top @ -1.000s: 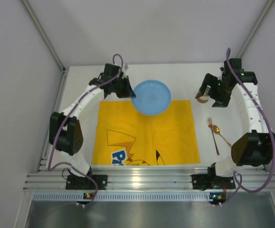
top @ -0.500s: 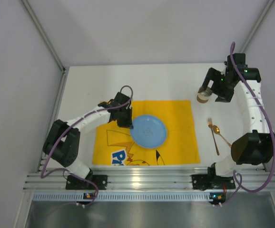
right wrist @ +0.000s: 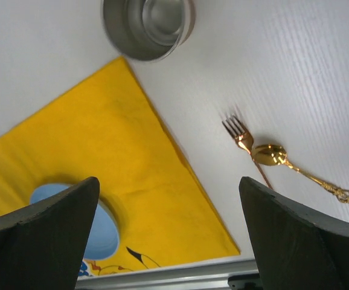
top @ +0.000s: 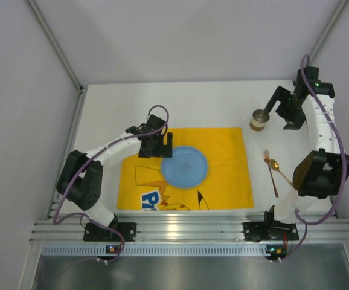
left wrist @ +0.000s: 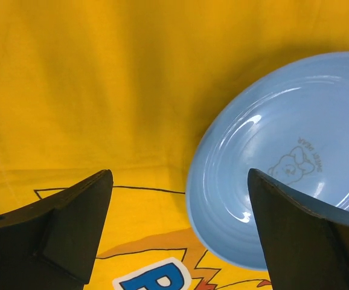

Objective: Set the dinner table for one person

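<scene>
A light blue plate [top: 185, 167] lies flat on the yellow cartoon-printed mat [top: 223, 151], near its middle. My left gripper [top: 160, 147] hovers open at the plate's far-left rim. In the left wrist view the plate [left wrist: 295, 157] sits partly between the spread fingers of that gripper [left wrist: 179, 181], untouched. A small metal cup [top: 259, 119] stands on the white dinner table [top: 102, 109] past the mat's far-right corner. My right gripper [top: 286, 112] is open just right of the cup, holding nothing. A copper fork [top: 270, 172] and gold spoon [top: 280, 171] lie right of the mat.
The right wrist view shows the cup [right wrist: 147, 27], fork [right wrist: 244, 145], spoon [right wrist: 271, 154] and mat [right wrist: 102, 151] below the open gripper [right wrist: 168, 181]. Grey walls enclose the table on three sides. A metal rail [top: 186, 232] runs along the near edge.
The left gripper carried the plate from the mat's far edge to its middle, then opened and let go. The right gripper drew back rightward from the cup, staying open.
</scene>
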Motion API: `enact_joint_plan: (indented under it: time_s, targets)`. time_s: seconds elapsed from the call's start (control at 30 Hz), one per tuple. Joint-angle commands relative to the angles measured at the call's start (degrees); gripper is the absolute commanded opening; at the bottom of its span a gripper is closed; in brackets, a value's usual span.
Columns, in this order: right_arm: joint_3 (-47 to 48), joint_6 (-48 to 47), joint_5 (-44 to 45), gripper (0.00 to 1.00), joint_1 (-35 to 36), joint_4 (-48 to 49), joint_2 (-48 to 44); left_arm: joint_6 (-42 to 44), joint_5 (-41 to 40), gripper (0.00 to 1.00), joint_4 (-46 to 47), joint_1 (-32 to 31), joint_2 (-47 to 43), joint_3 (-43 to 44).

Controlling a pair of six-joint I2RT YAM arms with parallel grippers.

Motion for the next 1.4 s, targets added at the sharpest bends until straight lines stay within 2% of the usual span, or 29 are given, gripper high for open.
enact_joint_plan:
  time_s: [0.0, 0.17, 0.27, 0.4, 0.5, 0.53, 0.6, 0.67, 0.7, 0.73, 0.8, 0.97, 1.0, 1.23, 1.37]
  targets:
    - [4.3, 1.5, 2.24, 1.0, -3.26, 2.06, 4.59, 0.12, -3.55, 0.98, -2.3, 0.07, -3.34, 6.31]
    - [9.75, 1.85, 2.33, 0.99, -3.18, 3.2, 14.86, 1.18, -3.38, 0.98, -5.38, 0.42, -2.81, 13.94]
    - [12.65, 3.25, 2.42, 0.95, -3.0, 3.64, 20.66, 1.27, -3.55, 0.98, -6.18, 0.85, -2.9, 16.59]
    - [17.92, 4.05, 4.87, 0.9, -1.68, 3.55, 26.74, 1.88, -4.52, 0.99, -7.23, 1.38, -3.25, 17.39]
    - [20.65, 4.31, 7.69, 0.82, -0.81, 3.2, 30.26, 1.97, -4.61, 0.98, -7.41, 2.35, -3.95, 16.51]
    - [21.18, 4.4, 9.09, 0.72, -0.37, 3.38, 31.48, 1.88, -4.61, 0.98, -7.49, 2.61, -4.3, 15.9]
    - [22.05, 3.96, 10.32, 0.65, 1.12, 3.46, 32.72, 1.8, -4.34, 0.98, -7.32, 3.14, -4.66, 15.55]
    - [23.72, 3.61, 12.34, 0.36, 2.79, 3.46, 34.21, 1.8, -3.9, 0.99, -7.58, 3.4, -4.75, 15.63]
    - [23.73, 3.52, 12.35, 0.36, 3.24, 3.38, 34.74, 1.8, -3.9, 0.99, -7.67, 3.41, -4.75, 15.63]
    - [24.51, 3.43, 13.05, 0.16, 3.68, 3.29, 35.18, 1.8, -3.64, 0.98, -7.76, 3.49, -4.75, 15.89]
    - [25.31, 3.26, 13.93, 0.0, 4.73, 2.85, 34.92, 1.88, -3.38, 0.99, -8.37, 3.58, -4.66, 16.42]
    - [25.31, 2.91, 14.55, 0.0, 7.72, 2.76, 28.26, 2.15, -3.55, 0.98, -9.78, 3.67, -4.92, 17.57]
    - [24.62, 2.38, 14.9, 0.0, 10.33, 2.67, 26.85, 2.15, -3.81, 0.98, -10.04, 3.58, -5.27, 17.48]
    - [4.07, 4.39, 13.59, 0.0, 18.09, 7.23, 11.13, 1.8, -5.39, 0.98, -11.71, 3.58, -7.03, 16.95]
    - [-5.61, 6.94, 12.09, 0.0, 20.9, 10.58, 7.77, 1.62, -7.41, 0.98, -11.63, 3.58, -9.4, 15.72]
